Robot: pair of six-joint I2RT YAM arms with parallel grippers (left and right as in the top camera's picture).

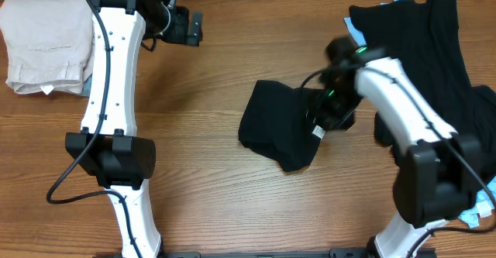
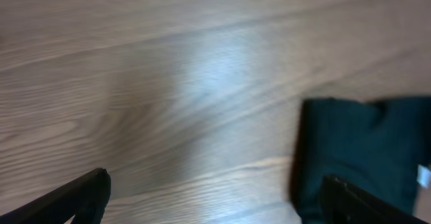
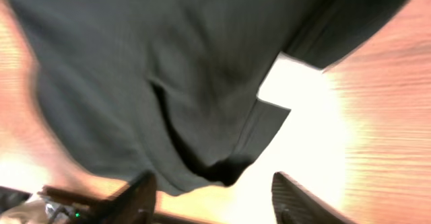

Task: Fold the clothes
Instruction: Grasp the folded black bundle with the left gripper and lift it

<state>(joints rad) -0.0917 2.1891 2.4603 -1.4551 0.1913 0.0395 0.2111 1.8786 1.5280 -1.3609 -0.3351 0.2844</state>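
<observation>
Pile of beige clothes (image 1: 46, 45) only overhead, left end effector (image 2: 215, 179) spread wide, right end effector (image 3: 213, 178) half open

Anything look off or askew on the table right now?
The black T-shirt mid-table looks off: a lumpy, lopsided bundle with one corner jutting toward the arm bases, not a flat square fold like the beige garment at the far left. Nothing looks spilled or damaged.

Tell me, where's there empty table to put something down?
Bare wood between the left arm and the black T-shirt, on the robot's side of the beige stack, and beyond the T-shirt to the far edge. Crowded at right: dark pile and right arm.
</observation>
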